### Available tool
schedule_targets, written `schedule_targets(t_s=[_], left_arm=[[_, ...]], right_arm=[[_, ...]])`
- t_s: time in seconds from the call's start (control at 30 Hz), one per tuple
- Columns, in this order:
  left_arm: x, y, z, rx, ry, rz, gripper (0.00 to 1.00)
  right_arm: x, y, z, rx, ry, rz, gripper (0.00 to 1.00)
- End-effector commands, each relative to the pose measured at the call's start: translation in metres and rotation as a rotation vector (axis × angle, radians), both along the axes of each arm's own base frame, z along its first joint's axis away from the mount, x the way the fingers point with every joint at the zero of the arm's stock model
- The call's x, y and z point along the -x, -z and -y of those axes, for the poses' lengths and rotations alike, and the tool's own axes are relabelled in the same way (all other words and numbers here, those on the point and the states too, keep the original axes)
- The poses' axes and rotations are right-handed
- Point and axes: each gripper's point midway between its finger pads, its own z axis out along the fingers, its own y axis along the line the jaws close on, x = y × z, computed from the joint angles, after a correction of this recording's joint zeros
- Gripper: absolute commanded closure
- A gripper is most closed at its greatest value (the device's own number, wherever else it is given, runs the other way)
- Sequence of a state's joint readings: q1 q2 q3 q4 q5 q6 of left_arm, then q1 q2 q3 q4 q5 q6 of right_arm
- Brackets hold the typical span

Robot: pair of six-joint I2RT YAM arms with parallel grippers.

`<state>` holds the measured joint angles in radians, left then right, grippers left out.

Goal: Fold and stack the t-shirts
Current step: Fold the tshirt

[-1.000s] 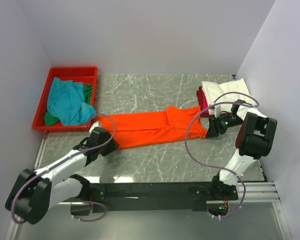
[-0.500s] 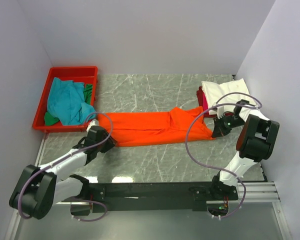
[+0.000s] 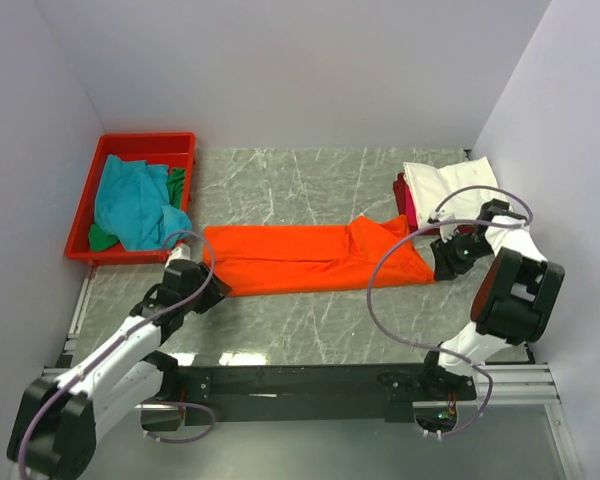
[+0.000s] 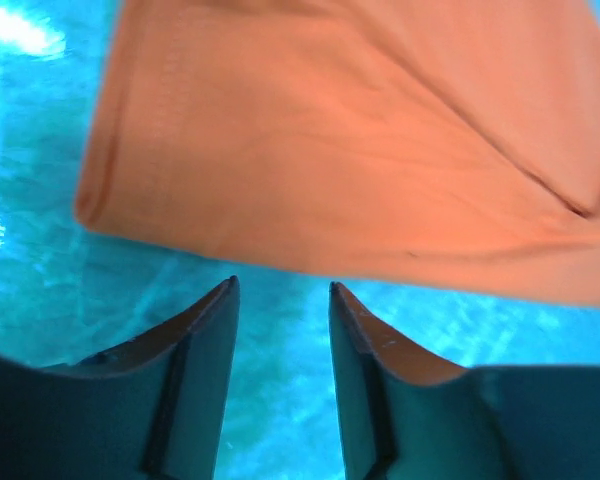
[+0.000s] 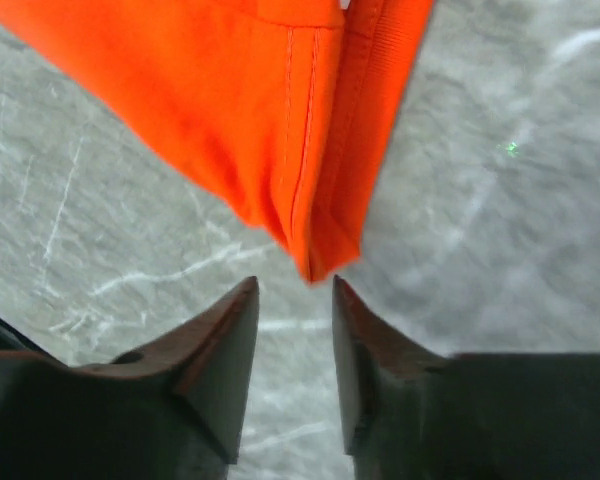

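The left arm's fingers (image 4: 195,345) are being held narrowly parted and empty just off the 9 o'clock end of the bright orange cloth t-shirt (image 3: 300,258). The right arm's fingers (image 5: 215,350) are being held likewise, the 3 o'clock corner lying just beyond their tips. That one shirt is lying as a flat band across the desk (image 3: 310,190), seemingly so that its ends can be folded over. Three are stacked at 2 o'clock, a white shirt (image 3: 450,182) over a magenta shirt and a dark red shirt. Two more, a teal shirt (image 3: 130,205) and a green shirt (image 3: 100,238), are lying in the one red plastic tray (image 3: 145,140) at 10 o'clock.
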<state>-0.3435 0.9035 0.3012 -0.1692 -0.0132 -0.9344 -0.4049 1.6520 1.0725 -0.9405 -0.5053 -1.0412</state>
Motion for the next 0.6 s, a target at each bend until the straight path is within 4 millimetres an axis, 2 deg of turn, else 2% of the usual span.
schedule_targets(t_s=[0.0, 0.03, 0.07, 0.13, 0.17, 0.2, 0.23, 0.27, 0.3, 0.43, 0.5, 0.53, 0.57], left_arm=[[-0.003, -0.040, 0.009, 0.037, 0.073, 0.109, 0.51], [-0.005, -0.056, 0.009, 0.035, 0.080, 0.149, 0.46], [-0.008, -0.064, 0.009, 0.037, 0.077, 0.166, 0.44], [-0.011, -0.085, 0.009, 0.039, 0.083, 0.218, 0.43], [-0.012, -0.093, 0.009, 0.041, 0.086, 0.238, 0.43], [-0.012, -0.097, 0.009, 0.034, 0.093, 0.249, 0.43], [-0.015, -0.104, 0.008, 0.030, 0.088, 0.265, 0.43], [-0.015, -0.105, 0.008, 0.016, 0.097, 0.271, 0.43], [-0.015, -0.106, 0.008, 0.010, 0.105, 0.270, 0.43], [-0.016, -0.112, 0.008, -0.002, 0.117, 0.279, 0.43], [-0.014, -0.115, 0.010, 0.015, 0.128, 0.292, 0.43], [-0.014, -0.115, 0.010, 0.017, 0.129, 0.294, 0.43], [-0.013, -0.117, 0.010, 0.017, 0.128, 0.300, 0.43]], right_arm=[[-0.018, -0.042, 0.007, 0.095, -0.002, 0.170, 0.52], [-0.025, -0.055, -0.001, 0.101, -0.010, 0.207, 0.49], [-0.025, -0.055, -0.002, 0.095, 0.004, 0.201, 0.49], [-0.035, -0.070, -0.025, 0.084, -0.040, 0.240, 0.49], [-0.040, -0.075, -0.039, 0.066, -0.067, 0.260, 0.48], [-0.047, -0.079, -0.066, 0.048, -0.130, 0.278, 0.48], [-0.054, -0.082, -0.085, 0.019, -0.115, 0.280, 0.48], [-0.058, -0.083, -0.101, 0.002, -0.132, 0.282, 0.48], [-0.066, -0.082, -0.134, -0.017, -0.189, 0.280, 0.49], [-0.104, -0.082, -0.188, -0.034, -0.053, 0.244, 0.53], [-0.125, -0.074, -0.202, 0.000, -0.030, 0.225, 0.56], [-0.126, -0.070, -0.216, 0.001, -0.016, 0.202, 0.58], [-0.130, -0.066, -0.220, 0.015, 0.000, 0.192, 0.60]])
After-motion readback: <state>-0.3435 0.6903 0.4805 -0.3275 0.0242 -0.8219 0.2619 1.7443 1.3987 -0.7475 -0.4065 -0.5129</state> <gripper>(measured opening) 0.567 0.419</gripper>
